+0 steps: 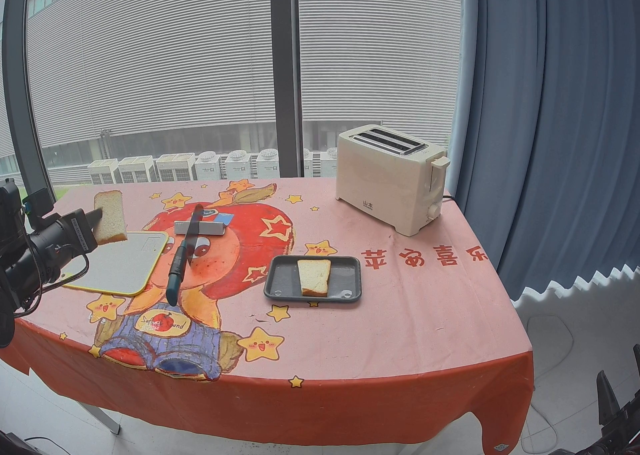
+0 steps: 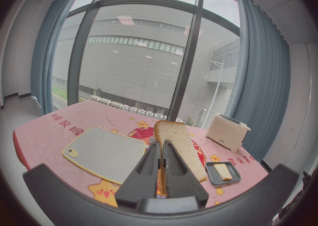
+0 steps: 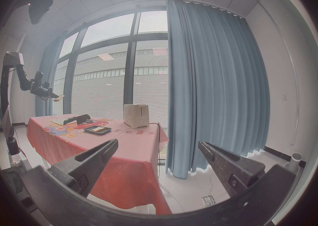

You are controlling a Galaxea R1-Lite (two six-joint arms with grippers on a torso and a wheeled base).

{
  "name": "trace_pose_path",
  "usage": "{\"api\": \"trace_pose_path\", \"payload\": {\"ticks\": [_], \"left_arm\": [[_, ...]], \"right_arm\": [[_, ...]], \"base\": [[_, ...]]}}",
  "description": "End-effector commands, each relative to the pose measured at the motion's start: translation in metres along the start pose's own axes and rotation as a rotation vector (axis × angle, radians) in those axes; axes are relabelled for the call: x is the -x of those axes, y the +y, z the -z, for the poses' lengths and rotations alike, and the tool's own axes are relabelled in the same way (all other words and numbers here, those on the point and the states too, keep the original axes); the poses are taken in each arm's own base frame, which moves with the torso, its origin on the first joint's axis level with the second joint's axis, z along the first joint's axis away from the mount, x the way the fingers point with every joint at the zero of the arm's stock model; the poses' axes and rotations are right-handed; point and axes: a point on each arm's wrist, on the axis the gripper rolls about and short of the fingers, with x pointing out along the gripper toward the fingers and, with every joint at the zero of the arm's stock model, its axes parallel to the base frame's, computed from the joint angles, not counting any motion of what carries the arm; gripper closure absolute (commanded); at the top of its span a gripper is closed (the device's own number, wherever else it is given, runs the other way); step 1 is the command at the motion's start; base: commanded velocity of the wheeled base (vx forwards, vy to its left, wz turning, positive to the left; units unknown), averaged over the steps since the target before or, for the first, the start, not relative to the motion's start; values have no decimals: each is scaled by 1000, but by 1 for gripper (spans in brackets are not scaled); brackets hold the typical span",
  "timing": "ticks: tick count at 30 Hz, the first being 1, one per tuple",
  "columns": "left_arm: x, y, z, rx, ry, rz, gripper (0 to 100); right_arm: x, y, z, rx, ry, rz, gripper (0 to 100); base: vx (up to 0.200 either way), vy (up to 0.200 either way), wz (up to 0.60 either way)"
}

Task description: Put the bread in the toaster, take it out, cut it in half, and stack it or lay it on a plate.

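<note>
Head view | left gripper (image 1: 97, 216) clamps bread half (image 1: 111, 215), 9 o'clock | carry level to plate (image 1: 277, 287), its 4 o'clock; lower gently | right gripper (image 3: 157, 146) spread.

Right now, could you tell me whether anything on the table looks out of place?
Nothing stands out. The left gripper holds a bread piece raised near the cutting board, the knife leans on its grey rest, a second piece lies flat on the plate, and the toaster stands upright.
</note>
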Motion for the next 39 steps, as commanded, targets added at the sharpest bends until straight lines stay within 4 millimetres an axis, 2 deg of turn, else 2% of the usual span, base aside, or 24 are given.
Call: {"api": "trace_pose_path", "payload": {"ticks": [1,7,19,22,28,35,39], "left_arm": [[0,-2,1,-2,4,18,100],[9,-6,0,0,3,77,100],[12,-7,5,0,16,81,100],[11,-24,15,-10,58,147,100],[10,-35,23,-25,92,195,100],[6,-45,7,-38,38,226,100],[7,-54,9,-47,47,268,100]], "right_arm": [[0,0,5,0,3,0,0],[0,0,5,0,3,0,0],[0,0,5,0,3,0,0],[0,0,5,0,3,0,0],[0,0,5,0,3,0,0],[0,0,5,0,3,0,0],[0,0,5,0,3,0,0]], "base": [[0,0,0],[0,0,0],[0,0,0],[0,0,0],[0,0,0],[0,0,0],[0,0,0]]}}
